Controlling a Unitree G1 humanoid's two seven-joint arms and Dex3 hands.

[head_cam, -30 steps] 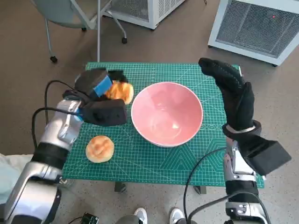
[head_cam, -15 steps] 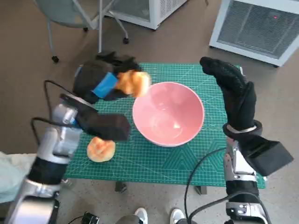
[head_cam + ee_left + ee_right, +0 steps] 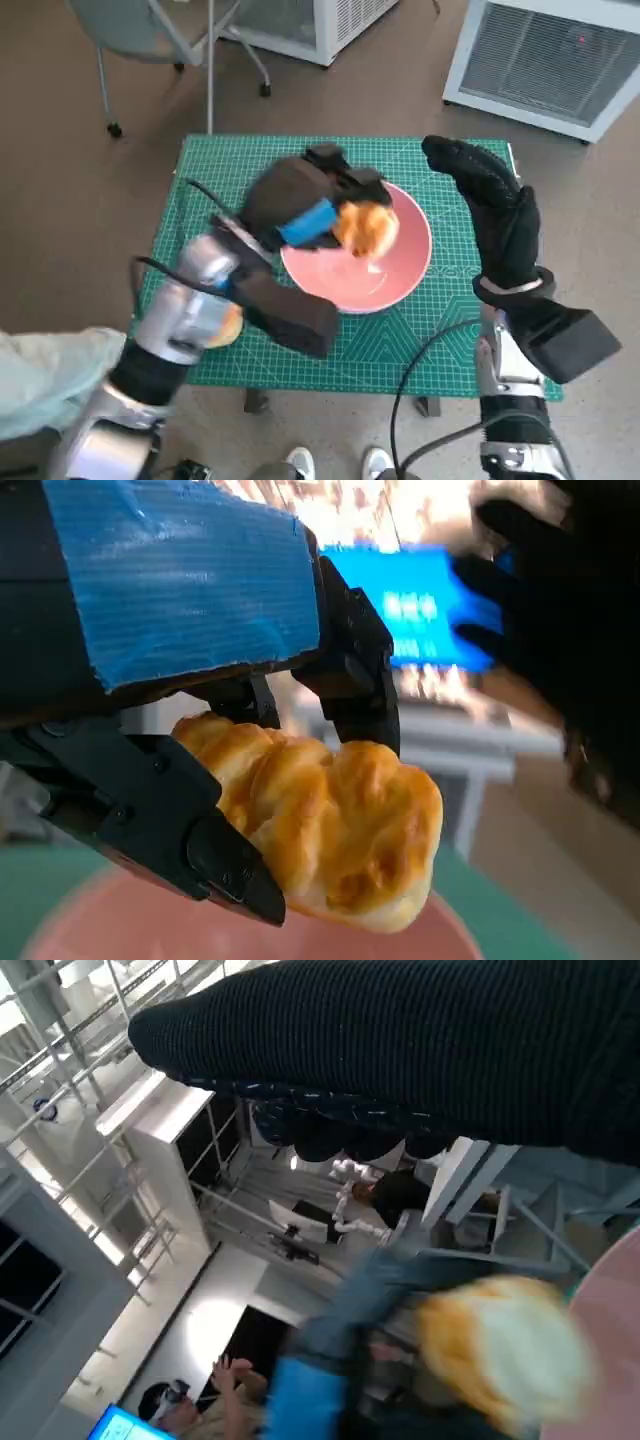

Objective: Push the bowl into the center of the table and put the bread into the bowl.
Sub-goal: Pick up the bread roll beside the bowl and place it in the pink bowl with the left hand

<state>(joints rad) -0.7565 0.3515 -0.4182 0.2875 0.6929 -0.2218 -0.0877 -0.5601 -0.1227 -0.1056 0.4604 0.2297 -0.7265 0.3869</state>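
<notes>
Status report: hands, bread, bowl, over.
Left hand holds bread above the bowl. Right hand open beside the bowl's rim. Second bread on the mat, mostly hidden by the left arm.

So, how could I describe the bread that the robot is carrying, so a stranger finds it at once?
Find the green table, then the pink bowl near its middle. Just over the bowl, the blue-taped left hand holds a golden, twisted piece of bread. The other bread is a round bun lying on the mat, half hidden by the left forearm.
</notes>
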